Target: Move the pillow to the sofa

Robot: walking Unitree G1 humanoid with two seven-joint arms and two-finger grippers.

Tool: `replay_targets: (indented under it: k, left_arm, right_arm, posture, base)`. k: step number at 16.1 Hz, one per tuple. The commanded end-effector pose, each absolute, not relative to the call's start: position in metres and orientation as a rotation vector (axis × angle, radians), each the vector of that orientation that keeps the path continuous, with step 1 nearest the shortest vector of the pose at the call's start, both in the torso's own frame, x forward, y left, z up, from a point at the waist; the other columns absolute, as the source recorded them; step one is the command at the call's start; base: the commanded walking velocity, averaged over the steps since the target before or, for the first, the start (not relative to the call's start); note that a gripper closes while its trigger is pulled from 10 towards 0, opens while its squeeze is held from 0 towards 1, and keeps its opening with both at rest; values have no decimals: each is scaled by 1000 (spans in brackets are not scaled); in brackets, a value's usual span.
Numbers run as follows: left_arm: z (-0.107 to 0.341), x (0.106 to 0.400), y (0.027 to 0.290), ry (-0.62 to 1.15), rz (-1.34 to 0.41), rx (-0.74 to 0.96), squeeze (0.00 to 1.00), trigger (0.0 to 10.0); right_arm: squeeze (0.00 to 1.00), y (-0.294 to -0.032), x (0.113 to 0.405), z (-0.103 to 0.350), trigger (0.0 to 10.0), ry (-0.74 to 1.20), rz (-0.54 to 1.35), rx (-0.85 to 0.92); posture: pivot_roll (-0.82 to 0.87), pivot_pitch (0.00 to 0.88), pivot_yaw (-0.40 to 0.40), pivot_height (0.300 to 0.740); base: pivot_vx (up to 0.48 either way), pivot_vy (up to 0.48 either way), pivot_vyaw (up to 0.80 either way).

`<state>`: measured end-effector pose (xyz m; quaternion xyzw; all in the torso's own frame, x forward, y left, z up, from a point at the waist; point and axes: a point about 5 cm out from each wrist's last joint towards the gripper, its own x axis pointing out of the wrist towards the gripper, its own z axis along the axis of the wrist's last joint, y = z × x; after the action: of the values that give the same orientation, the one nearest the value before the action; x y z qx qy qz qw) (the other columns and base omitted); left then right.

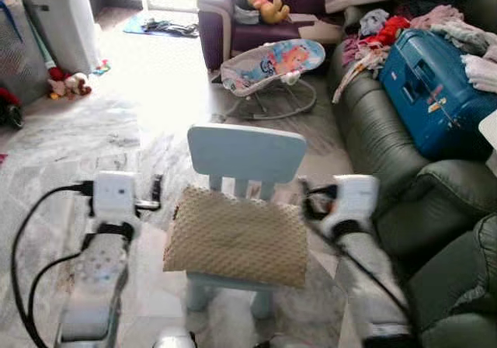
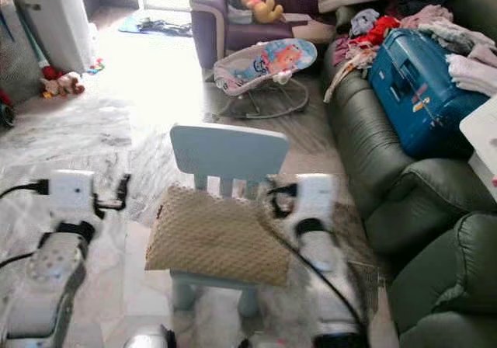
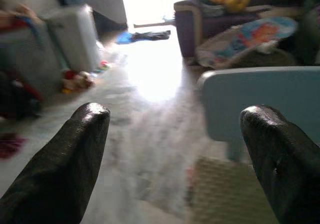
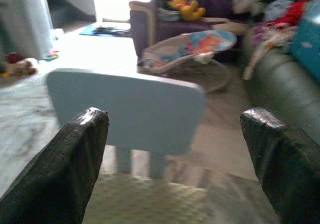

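Note:
A tan quilted pillow [image 1: 237, 235] lies on the seat of a small light-blue child's chair [image 1: 247, 152] right before me. My left gripper [image 1: 153, 194] hovers just off the pillow's left edge, open, nothing between its fingers [image 3: 85, 149]. My right gripper [image 1: 309, 196] is at the pillow's far right corner, also open and empty. In the right wrist view the chair back [image 4: 125, 109] and the pillow [image 4: 150, 204] sit between the spread fingers [image 4: 280, 159]. The dark green leather sofa [image 1: 388, 146] stands to the right of the chair.
A blue suitcase [image 1: 435, 92] and heaped clothes [image 1: 388, 29] cover the sofa's far seats; a nearer cushion [image 1: 443, 200] is bare. A baby bouncer [image 1: 272, 64] and a purple armchair [image 1: 233, 22] stand behind the chair. A white bin [image 1: 62, 18] and toys [image 1: 66, 84] are far left.

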<state>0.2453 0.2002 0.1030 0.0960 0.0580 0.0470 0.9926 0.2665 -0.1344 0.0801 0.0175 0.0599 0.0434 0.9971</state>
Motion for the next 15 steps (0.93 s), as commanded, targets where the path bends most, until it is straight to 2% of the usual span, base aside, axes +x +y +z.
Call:
replay_targets:
  k: [1, 2, 3, 4, 5, 6, 7, 8, 9, 10, 12, 14, 15]
  left_arm:
    - [99, 243, 218, 135, 141, 252, 0, 10000]
    - [103, 242, 224, 134, 154, 268, 0, 10000]
    - [106, 249, 226, 137, 183, 226, 0, 10000]
    - [102, 261, 216, 138, 188, 177, 0, 10000]
    - [93, 264, 204, 149, 153, 191, 0, 10000]
    - [93, 267, 196, 156, 133, 186, 0, 10000]
    - [102, 267, 180, 117, 39, 167, 0, 10000]
    - [104, 265, 170, 96, -20, 169, 0, 10000]
    - [94, 263, 171, 140, 5, 156, 0, 10000]
    - [89, 262, 172, 179, 22, 123, 0, 10000]
    - [101, 271, 168, 119, -46, 179, 0, 10000]
    - [109, 278, 175, 104, -8, 192, 0, 10000]
    - [111, 279, 176, 106, 12, 207, 0, 10000]
  right_arm:
    - [0, -140, 278, 88, 10000, 108, 41, 77]
    - [0, -140, 283, 95, 10000, 99, 29, 80]
    - [0, -144, 291, 102, 10000, 74, 13, 75]
    - [0, -151, 298, 106, 10000, 13, -2, 41]
    - [0, -156, 293, 95, 10000, 17, -8, -35]
    - [0, -163, 290, 92, 10000, 58, -80, 21]
    - [0, -160, 286, 97, 10000, 61, -66, 100]
    - [0, -155, 281, 99, 10000, 40, -1, 47]
    - [0, -160, 278, 90, 10000, 64, -27, 40]
    - [0, -169, 276, 81, 10000, 114, -102, 105]
    - [0, -171, 281, 82, 10000, 123, -90, 101]
    - [0, -172, 289, 86, 10000, 121, -93, 118]
    - [0, -172, 291, 87, 10000, 115, -95, 121]
  posture:
    - [122, 0, -85, 740]
    - [121, 0, -95, 740]
    - [91, 0, -59, 740]
    - [55, 0, -26, 740]
    - [67, 0, -65, 740]
    - [61, 0, -74, 740]
    - [51, 0, -62, 740]
    - [44, 0, -59, 740]
    - [39, 0, -47, 740]
    - [40, 0, -52, 740]
    - [40, 0, -48, 740]
    - [44, 0, -44, 740]
    - [43, 0, -42, 740]
  base:
    - [0, 0, 0]
    - [0, 0, 0]
    - [0, 0, 0]
    - [0, 0, 0]
    - [0, 0, 0]
    - [0, 0, 0]
    - [0, 0, 0]
    - [0, 0, 0]
    - [0, 0, -800]
    - [0, 0, -800]
    - [0, 0, -800]
    - [0, 0, -800]
    - [0, 0, 0]
